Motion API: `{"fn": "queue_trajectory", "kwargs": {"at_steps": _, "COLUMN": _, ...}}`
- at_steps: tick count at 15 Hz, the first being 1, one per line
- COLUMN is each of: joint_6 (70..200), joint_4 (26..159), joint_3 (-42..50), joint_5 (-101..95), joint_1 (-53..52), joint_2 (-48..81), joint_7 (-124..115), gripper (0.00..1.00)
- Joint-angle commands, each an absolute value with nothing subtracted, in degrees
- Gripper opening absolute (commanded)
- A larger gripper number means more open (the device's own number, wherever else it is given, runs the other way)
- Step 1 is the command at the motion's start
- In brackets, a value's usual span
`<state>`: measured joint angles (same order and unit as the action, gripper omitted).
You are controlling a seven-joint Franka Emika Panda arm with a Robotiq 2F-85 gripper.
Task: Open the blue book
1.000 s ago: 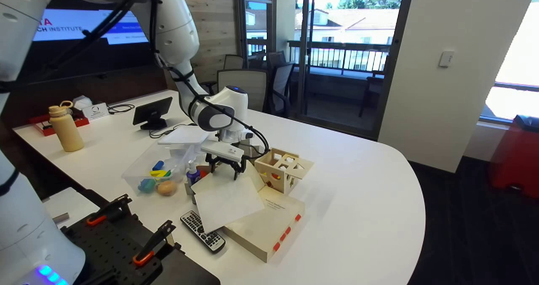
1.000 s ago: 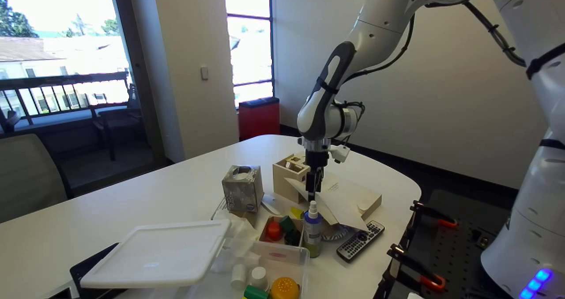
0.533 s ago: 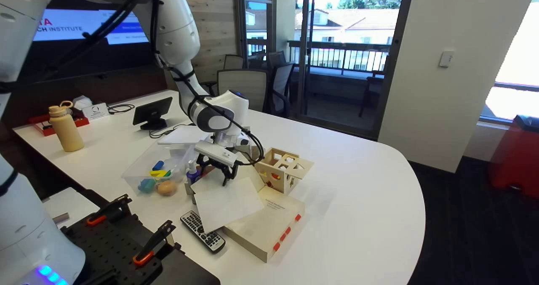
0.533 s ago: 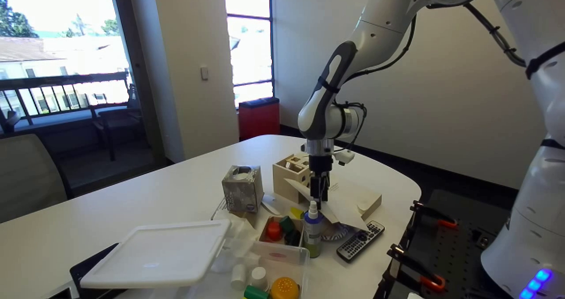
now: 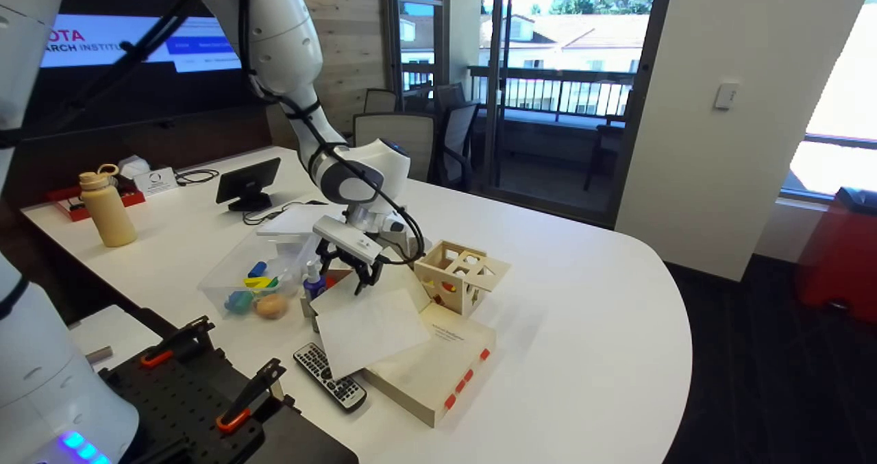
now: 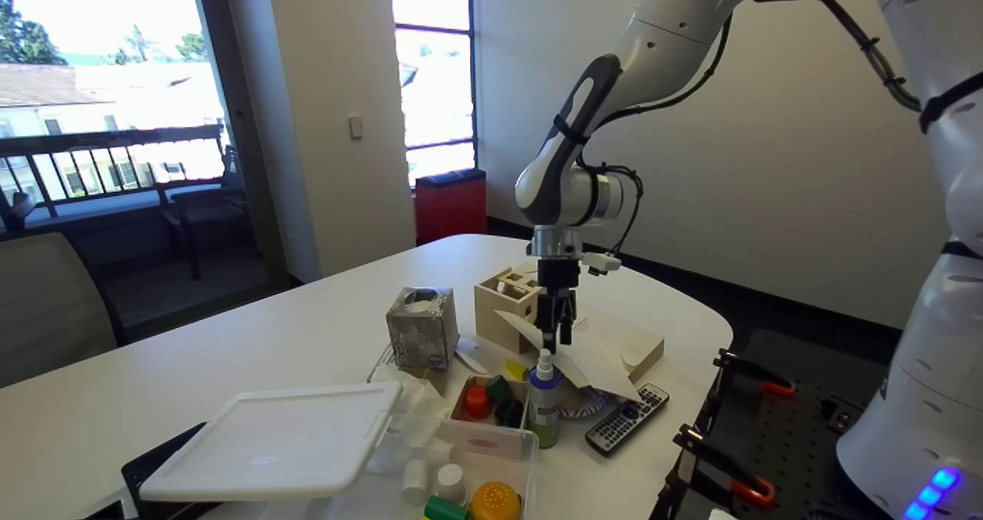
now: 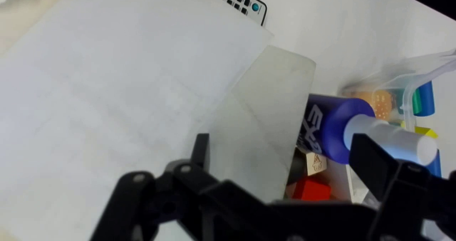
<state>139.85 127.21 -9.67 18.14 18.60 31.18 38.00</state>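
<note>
White counter (image 5: 582, 327): book (image 5: 433, 366) lies spread below the tool (image 7: 285, 152)

The tool's jaws stand apart, gripping nothing. If one snags the slanting leaf (image 5: 373, 330), the book may fall closed; sideways travel could topple the spray bottle (image 6: 544, 409) close beside the tool.

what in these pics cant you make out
Book: smaller print too tiny in both exterior views.
Remote: wrist view, partly behind the white sheet, cut off by the top edge.
Bottle: wrist view, lower part behind the book.
Crate: contents partly hidden by its walls in both exterior views.
Tub: an exterior view's bottom edge cuts it off.
</note>
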Motion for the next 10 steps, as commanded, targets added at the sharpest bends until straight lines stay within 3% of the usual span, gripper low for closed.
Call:
{"fn": "queue_trajectory", "kwargs": {"at_steps": 1, "joint_6": 138.39, "joint_4": 130.04, "joint_3": -8.11, "joint_5": 18.97, "joint_1": 17.53, "joint_2": 22.97, "joint_7": 35.29, "gripper": 1.0}}
{"fn": "queue_trajectory", "kwargs": {"at_steps": 6, "joint_6": 138.58, "joint_4": 130.99, "joint_3": -0.79, "joint_5": 10.24, "joint_1": 12.43, "joint_2": 12.7, "joint_7": 21.85, "gripper": 1.0}}
{"fn": "queue_trajectory", "kwargs": {"at_steps": 10, "joint_6": 131.21, "joint_4": 130.18, "joint_3": 3.26, "joint_5": 0.55, "joint_1": 9.14, "joint_2": 5.36, "joint_7": 11.25, "gripper": 1.0}}
